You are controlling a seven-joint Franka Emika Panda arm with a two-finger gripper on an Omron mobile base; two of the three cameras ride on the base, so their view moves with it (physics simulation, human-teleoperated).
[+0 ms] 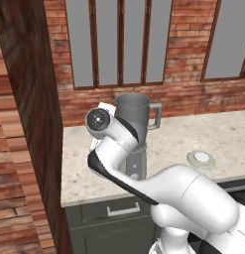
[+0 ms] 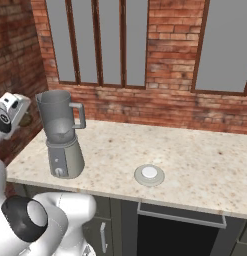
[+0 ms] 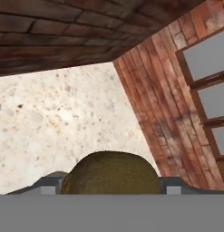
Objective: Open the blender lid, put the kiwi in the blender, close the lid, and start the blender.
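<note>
Jaws pinching the kiwi (image 3: 111,173), up left of the blender (image 2: 61,135). Blender's jar is uncovered; blender lid (image 2: 149,175) flat on table (image 2: 195,160), right of blender.

- The blender (image 2: 62,135) stands at the left of the frame, on the near left part of the speckled countertop (image 2: 195,155).
- Its translucent jar is open at the top, handle to the right; the round white knob sits low on the grey base.
- The blender lid (image 2: 149,175) lies flat near the counter's front edge, centre frame, well apart from the blender.
- The robot's hand enters at the left edge, level with the jar.
- A small dark olive shape just right of it may be the kiwi (image 2: 27,119); too little shows to be sure.
- The brick wall (image 2: 170,60) and windows (image 2: 97,40) fill the top.
- A dark drawer front with a handle (image 2: 181,214) sits below the counter.
</note>
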